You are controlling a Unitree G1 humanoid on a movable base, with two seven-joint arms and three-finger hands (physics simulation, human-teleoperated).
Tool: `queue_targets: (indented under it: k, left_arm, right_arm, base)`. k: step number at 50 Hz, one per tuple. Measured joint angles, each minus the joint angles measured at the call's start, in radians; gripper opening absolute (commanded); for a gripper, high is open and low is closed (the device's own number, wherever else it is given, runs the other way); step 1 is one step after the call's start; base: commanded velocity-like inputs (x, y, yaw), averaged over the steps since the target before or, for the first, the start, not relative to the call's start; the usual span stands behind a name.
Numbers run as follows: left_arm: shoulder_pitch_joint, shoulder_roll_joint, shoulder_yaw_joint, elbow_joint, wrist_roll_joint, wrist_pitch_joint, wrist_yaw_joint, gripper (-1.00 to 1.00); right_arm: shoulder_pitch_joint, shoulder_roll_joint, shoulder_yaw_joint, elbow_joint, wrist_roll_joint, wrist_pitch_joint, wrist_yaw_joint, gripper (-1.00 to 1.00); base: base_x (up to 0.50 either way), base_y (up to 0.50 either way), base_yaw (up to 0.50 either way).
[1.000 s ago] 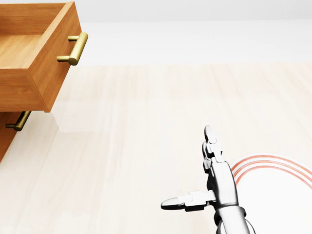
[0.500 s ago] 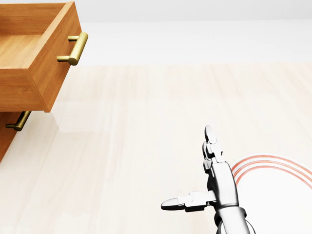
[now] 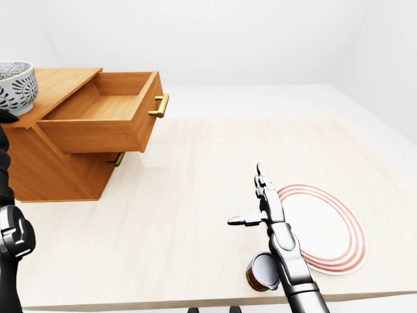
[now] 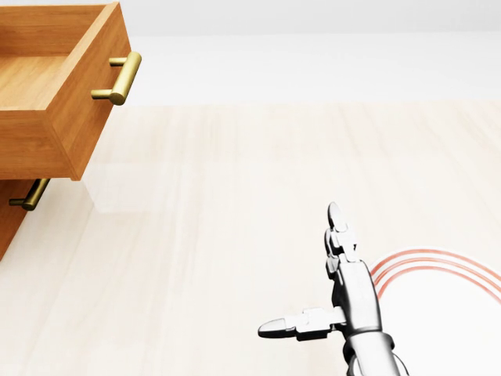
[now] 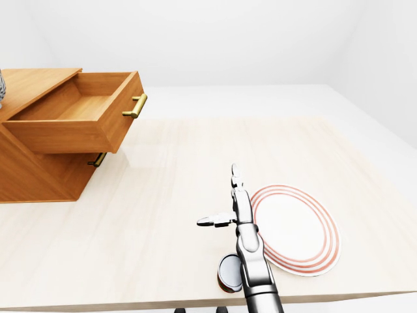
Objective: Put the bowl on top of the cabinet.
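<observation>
right robot hand [image 3: 266, 207] is held released above the table [image 3: 195, 195], its fingers stretched straight toward the top of the left-eye view and its thumb stuck out to the left; nothing is grasped. just right of it a white plate [image 3: 322, 228] ringed with red lines is laid flat on the table. below the hand, at the near edge, a small red and green can [image 3: 262, 272] is seen on its side, partly hidden by the forearm. at the left of the view a wooden cabinet [image 3: 58, 169] is set on the table, and its top drawer [image 3: 104, 120] is pulled well out, hollow and bare, with a brass handle [image 3: 159, 105] on its face; a second brass handle [image 3: 117, 158] is shown beneath it. the bowl [image 3: 14, 85] is found on top of the cabinet, at the far left edge, upright, white with a dark lace-like pattern, and cut off by the frame. of the left robot hand [image 3: 5, 117] only a dark sliver is seen by the bowl's base, so its grip cannot be told.
</observation>
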Motion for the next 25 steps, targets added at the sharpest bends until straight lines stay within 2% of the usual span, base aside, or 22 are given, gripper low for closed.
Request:
queue_targets:
  k: [17, 25]
  left_arm:
    - [-0.008, 0.004, -0.005, -0.005, -0.013, 0.0, 0.0, 1.0]
    - [-0.026, -0.007, 0.002, -0.013, -0.054, 0.0, 0.0, 1.0]
  right_arm:
    - [-0.004, 0.001, 0.001, 0.012, -0.002, -0.005, -0.002, 1.0]
    - [-0.007, 0.001, 0.001, 0.021, -0.003, -0.005, -0.003, 1.0]
  base:
    - [0.0, 0.0, 0.0]
    - [0.0, 0.0, 0.0]
